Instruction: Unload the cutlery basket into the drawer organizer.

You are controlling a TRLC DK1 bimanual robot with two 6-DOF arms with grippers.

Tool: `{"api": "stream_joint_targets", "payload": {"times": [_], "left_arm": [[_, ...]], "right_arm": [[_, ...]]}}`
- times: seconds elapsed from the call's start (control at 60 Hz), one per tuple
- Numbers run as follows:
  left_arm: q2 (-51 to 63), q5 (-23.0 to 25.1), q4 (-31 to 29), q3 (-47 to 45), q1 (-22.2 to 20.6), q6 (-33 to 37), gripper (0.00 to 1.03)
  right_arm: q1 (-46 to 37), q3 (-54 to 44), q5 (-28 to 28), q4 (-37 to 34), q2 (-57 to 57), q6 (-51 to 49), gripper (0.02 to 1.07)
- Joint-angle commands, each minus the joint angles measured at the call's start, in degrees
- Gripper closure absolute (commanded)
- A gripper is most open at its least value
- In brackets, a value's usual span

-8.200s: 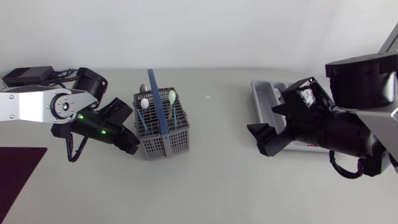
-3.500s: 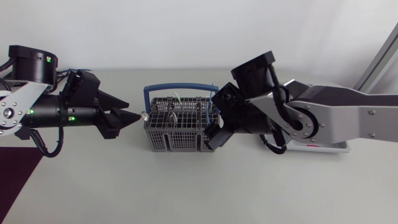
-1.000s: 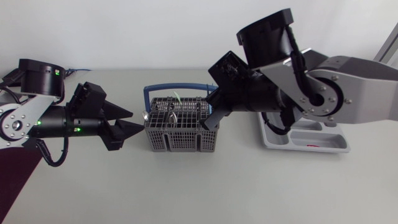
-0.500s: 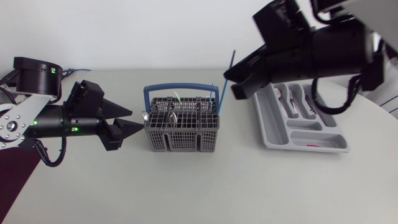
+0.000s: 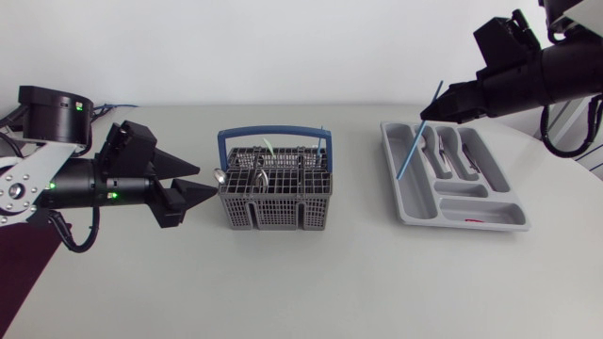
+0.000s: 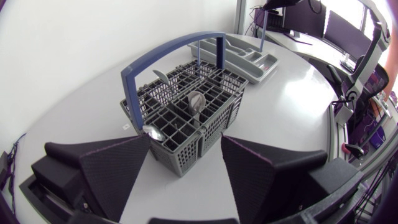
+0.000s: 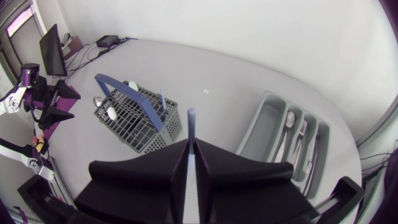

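I hold a blue utensil (image 5: 412, 149) clamped in the right gripper (image 5: 431, 112) over the part-filled organizer (image 5: 471, 213); spoons (image 6: 196, 100) still to unload from the basket (image 5: 275, 202); left gripper (image 5: 209, 182) gapes

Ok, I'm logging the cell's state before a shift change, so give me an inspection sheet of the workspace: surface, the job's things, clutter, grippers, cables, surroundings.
surface: pale grey table.
job's things: basket upright mid-table, with spoons and a blue handle inside; organizer to its right, some cutlery in its slots; blue utensil held tilted over the organizer.
clutter: dark purple mat at the table's left edge.
grippers: left gripper open, at the basket's left side; right gripper shut on the blue utensil.
cables: black cable looped under the left arm.
surroundings: white wall behind the table; monitors off to the sides.
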Motion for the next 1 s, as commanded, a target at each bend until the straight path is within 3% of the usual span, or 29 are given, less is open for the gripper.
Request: {"api": "stream_joint_targets", "payload": {"times": [0.0,0.517,0.983], "left_arm": [[-0.05,0.93,-0.34,0.45,0.10,1.28,0.06],[1.00,0.93,0.54,-0.52,0.28,1.98,0.06],[1.18,0.93,0.71,-1.40,0.54,3.03,0.06]], "right_arm": [[-2.80,2.18,-0.31,-1.56,3.56,-0.80,0.97],[-8.16,7.19,3.56,-3.50,20.78,-0.10,0.97],[-8.69,16.07,5.58,2.57,36.69,4.03,0.94]]}}
